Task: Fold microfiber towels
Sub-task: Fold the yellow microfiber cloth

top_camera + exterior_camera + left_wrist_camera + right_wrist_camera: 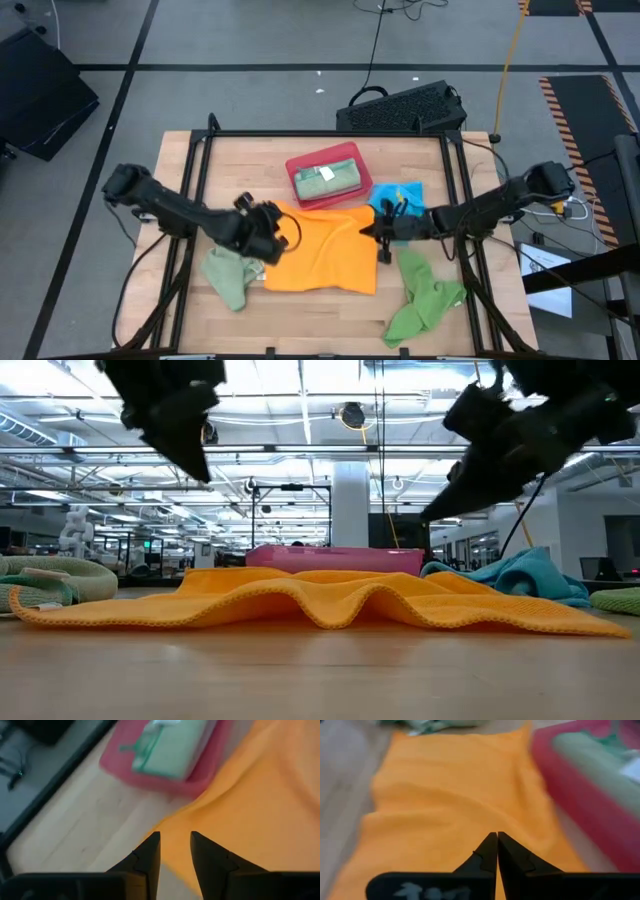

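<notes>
Orange towel [322, 250]: spread near flat at the middle of the table [300, 162], rippled into low humps along the near edge in the low view; far edge just short of the red tray [327, 190]; both grippers above it, neither gripping it

Left gripper [268, 238]: above the orange towel's left edge, raised off the cloth in the low view; fingers [145, 859] parted by a narrow gap, nothing between them; orange cloth and bare wood showing past the tips in the left wrist view

Right gripper [380, 235]: above the orange towel's right edge, lifted clear of it in the low view; fingers [489, 851] pressed tip to tip, nothing caught between; bright blue towel just behind it

Red tray: at the table's far middle, holding a folded sage green towel [328, 177] with a small white tag on top of it

Bright blue towel [400, 195]: crumpled, to the right of the tray, touching the orange towel's far right corner

Second sage green towel [230, 275]: bunched at the orange towel's near left corner, touching it, under the left arm

Bright green towel [425, 295]: crumpled in a long heap near the table's near right corner, just off the orange towel's right edge

Grey-blue towel: cannot tell where
</notes>
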